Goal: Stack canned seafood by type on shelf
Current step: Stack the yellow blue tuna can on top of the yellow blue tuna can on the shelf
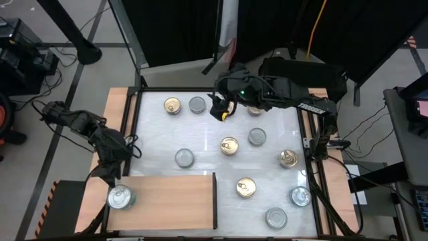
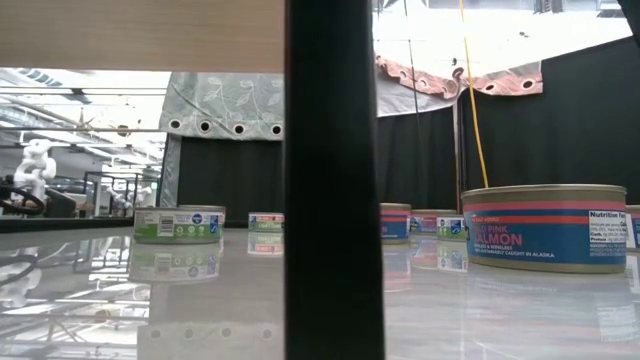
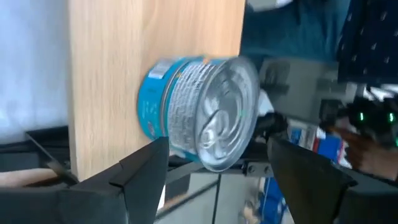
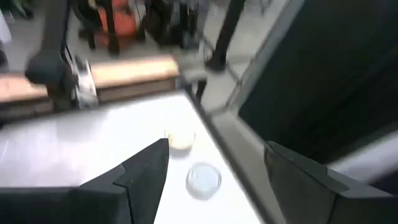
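Silver-lidded tin (image 3: 199,112) sits on shelf (image 1: 170,197) at nine o'clock, starting its stack; my left hand (image 3: 217,171) wide near it, right hand (image 1: 223,110) wide, waiting.

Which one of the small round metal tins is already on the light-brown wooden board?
Only the silver-lidded tin with a blue label, at the wooden board's left end beside the left gripper; all others stand on the white tabletop.

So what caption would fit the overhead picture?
Left gripper open beside a silver-lidded tin on the shelf.
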Robot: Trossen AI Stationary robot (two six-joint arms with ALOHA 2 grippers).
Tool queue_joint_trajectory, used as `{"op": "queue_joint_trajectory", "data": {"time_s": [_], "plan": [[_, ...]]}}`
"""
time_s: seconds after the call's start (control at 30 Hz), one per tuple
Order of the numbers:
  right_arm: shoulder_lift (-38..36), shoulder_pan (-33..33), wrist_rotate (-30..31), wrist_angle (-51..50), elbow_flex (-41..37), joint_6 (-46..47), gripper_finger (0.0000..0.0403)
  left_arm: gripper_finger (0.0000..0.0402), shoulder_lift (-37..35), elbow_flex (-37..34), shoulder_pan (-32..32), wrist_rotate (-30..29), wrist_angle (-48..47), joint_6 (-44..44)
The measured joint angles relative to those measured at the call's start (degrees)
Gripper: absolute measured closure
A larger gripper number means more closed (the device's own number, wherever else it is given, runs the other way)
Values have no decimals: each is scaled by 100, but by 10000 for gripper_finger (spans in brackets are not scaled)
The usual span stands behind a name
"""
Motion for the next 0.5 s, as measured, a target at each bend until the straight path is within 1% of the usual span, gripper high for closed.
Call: {"op": "queue_joint_trajectory", "data": {"time_s": [0.07, 0.1, 0.23, 0.27, 0.33, 0.4, 0.47, 0.5], "plan": [[-66, 52, -142, -735, 0, 550, 149, 123, 2, 266, 0, -359, -118, -172], [-110, 74, -305, -1116, 0, 863, 149, 123, 12, 391, 0, -576, -138, -221], [-203, 232, -1200, -3018, 11, 1949, 149, 123, 50, 856, 0, -1719, -127, -350], [-197, 289, -1411, -3191, -44, 2074, 149, 123, 78, 951, 2, -2054, -123, -352], [-363, 437, -2012, -2906, -439, 2155, 149, 123, 126, 1093, 4, -2723, -81, -335], [-538, 640, -2199, -2797, -792, 2375, 151, 123, 209, 1187, 7, -3343, -25, -317], [-780, 795, -2248, -3039, -1195, 2644, 158, 123, 240, 1233, 10, -3852, 198, -309], [-896, 881, -2238, -3114, -1561, 2692, 164, 123, 275, 1235, 9, -4056, 369, -307]]}}
